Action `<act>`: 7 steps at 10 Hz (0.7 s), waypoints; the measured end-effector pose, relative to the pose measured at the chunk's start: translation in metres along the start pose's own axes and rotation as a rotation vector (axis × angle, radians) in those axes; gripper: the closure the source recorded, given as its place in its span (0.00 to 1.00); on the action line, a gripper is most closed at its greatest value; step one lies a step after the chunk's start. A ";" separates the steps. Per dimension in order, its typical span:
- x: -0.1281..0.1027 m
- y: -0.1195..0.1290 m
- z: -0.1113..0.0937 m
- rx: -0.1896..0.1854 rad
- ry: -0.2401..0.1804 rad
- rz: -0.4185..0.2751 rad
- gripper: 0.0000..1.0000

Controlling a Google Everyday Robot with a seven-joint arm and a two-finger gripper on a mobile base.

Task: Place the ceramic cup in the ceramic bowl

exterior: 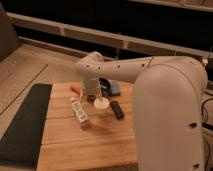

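My claw (92,95) hangs well above the desk (85,145) near the middle of its far edge, pointing straight down. It is partly spread. The arm comes in from the bulky, smooth white body on the right side, runs leftward roughly level over the far edge, then bends sharply down at a rounded elbow into a grey cylindrical wrist. The ceramic cup (101,106), a small cream cylinder with a pale rim, stands upright on the wood below the claw; I cannot say whether they touch. The ceramic bowl (106,83), dark and round, sits at the far edge, partly hidden behind the wrist. The desk is pale planked wood, with a dark matte mat (22,125) along its left edge.
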 end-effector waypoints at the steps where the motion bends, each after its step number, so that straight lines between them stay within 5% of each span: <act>1: 0.001 0.000 0.007 0.000 0.010 0.007 0.35; 7: 0.002 -0.006 0.045 0.020 0.081 0.010 0.37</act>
